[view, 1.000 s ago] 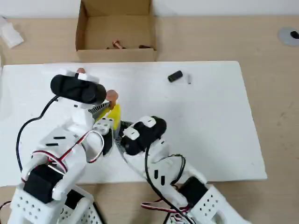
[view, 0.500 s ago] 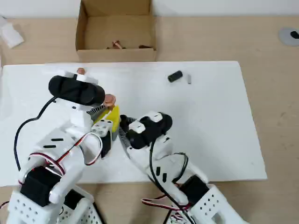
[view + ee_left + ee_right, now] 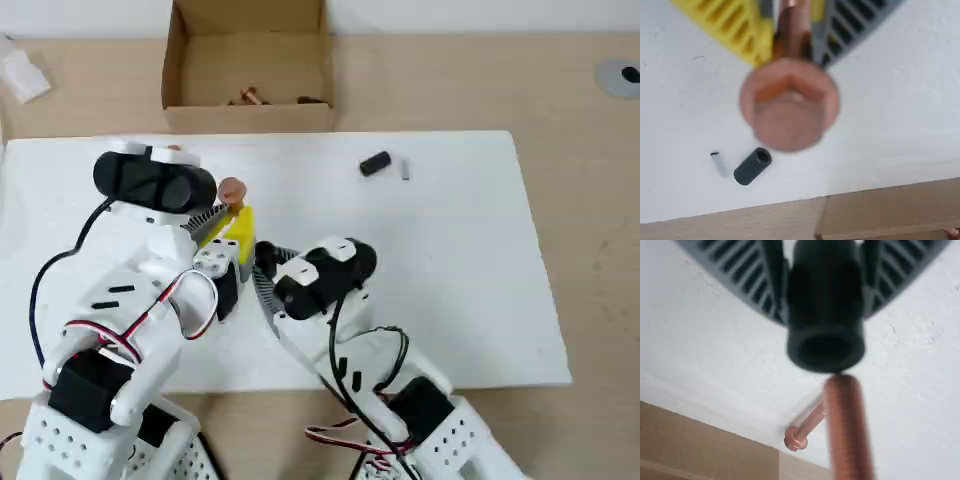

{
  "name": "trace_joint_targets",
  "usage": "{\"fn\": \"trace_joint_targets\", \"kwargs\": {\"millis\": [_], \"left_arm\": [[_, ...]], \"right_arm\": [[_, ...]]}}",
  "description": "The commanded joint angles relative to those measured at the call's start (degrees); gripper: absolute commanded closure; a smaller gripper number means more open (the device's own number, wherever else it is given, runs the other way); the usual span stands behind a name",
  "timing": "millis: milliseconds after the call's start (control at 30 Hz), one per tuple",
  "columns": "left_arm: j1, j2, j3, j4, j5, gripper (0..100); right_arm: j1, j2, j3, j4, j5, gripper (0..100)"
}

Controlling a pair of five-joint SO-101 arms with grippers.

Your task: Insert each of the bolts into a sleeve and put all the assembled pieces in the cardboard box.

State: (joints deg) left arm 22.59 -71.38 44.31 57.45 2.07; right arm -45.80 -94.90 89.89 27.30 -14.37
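A black sleeve [image 3: 826,335] is gripped in the right claw [image 3: 825,295], whose grey fingers are closed on its sides, the open bore facing outward. Just beside the rim of that bore the shank end of a copper bolt [image 3: 789,102] is seen, not yet entered. This bolt is clamped by its shank in the left claw [image 3: 230,213], between a yellow finger and a grey one. Both claws are held over the white board [image 3: 450,280] laid on the desk [image 3: 580,250]. Farther out, a loose bolt [image 3: 801,432] lies near the board's far edge, and a spare sleeve [image 3: 375,163] is seen with a small pin [image 3: 404,170] just beside it. Beyond the board the cardboard box [image 3: 250,118] stands open, with copper-coloured pieces [image 3: 250,97] lying inside by its near wall
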Motion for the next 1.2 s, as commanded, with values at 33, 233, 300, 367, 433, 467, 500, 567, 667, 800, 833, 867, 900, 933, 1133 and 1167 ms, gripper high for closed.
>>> {"fn": "trace_joint_targets", "kwargs": {"millis": [33, 233, 300, 367, 433, 467, 500, 567, 667, 800, 833, 867, 900, 933, 1133, 1167], "left_arm": [[-0.88, -0.04, -1.41, -1.49, -0.44, 100], [-0.62, -0.04, -1.58, -2.64, -0.18, 100], [-0.53, -0.04, -1.85, -3.08, -0.09, 100], [-0.44, -0.04, -1.93, -3.34, -0.09, 100], [-0.44, -0.04, -1.85, -3.16, -0.09, 100], [-0.44, -0.13, -1.85, -3.08, -0.09, 100], [-0.44, -0.31, -1.85, -2.99, -0.09, 100], [-0.35, -0.4, -1.93, -1.58, -0.09, 100], [-0.35, -0.4, -1.76, 0.26, 0.0, 100], [1.85, -0.4, -1.85, 0.62, 0.79, 100], [2.46, -0.48, -1.85, 0.62, 0.7, 100], [3.08, -0.48, -1.85, 0.62, 0.7, 100], [3.43, -0.48, -1.76, 0.53, 0.7, 100], [3.43, -0.4, -1.76, 0.44, 0.7, 100], [3.52, -0.31, -1.76, 0.62, 0.7, 100], [3.16, -0.4, -1.85, 0.62, 0.53, 100]], "right_arm": [[0.22, -0.75, -4.0, 0.0, -0.18, 98.9], [-2.42, -0.66, -3.91, 0.0, -0.18, 98.9], [-2.42, -0.66, -3.82, 0.0, -0.18, 98.9], [-2.42, -0.66, -3.3, 0.0, -0.18, 98.9], [-2.42, -0.66, -2.33, 0.0, -0.18, 98.9], [-2.42, -0.66, -2.07, 0.0, -0.18, 98.9], [-2.42, -0.66, -1.89, -0.09, -0.18, 98.9], [-2.42, -0.66, -1.89, -0.26, -0.18, 98.9], [-2.42, -0.66, -1.98, -0.26, -0.18, 98.9], [-2.42, -0.66, -2.07, -0.44, -0.09, 98.9], [-2.42, -0.66, -2.07, -0.44, -0.09, 98.9], [-2.42, -0.66, -2.07, -0.44, -0.09, 98.9], [-2.42, -0.66, -2.07, -0.44, -0.09, 98.9], [-2.42, -0.75, -2.07, -0.44, -0.09, 98.9], [-2.24, -0.75, -2.07, -0.44, -0.09, 98.9], [-2.24, -0.75, -2.07, -0.44, -0.09, 98.9]]}}
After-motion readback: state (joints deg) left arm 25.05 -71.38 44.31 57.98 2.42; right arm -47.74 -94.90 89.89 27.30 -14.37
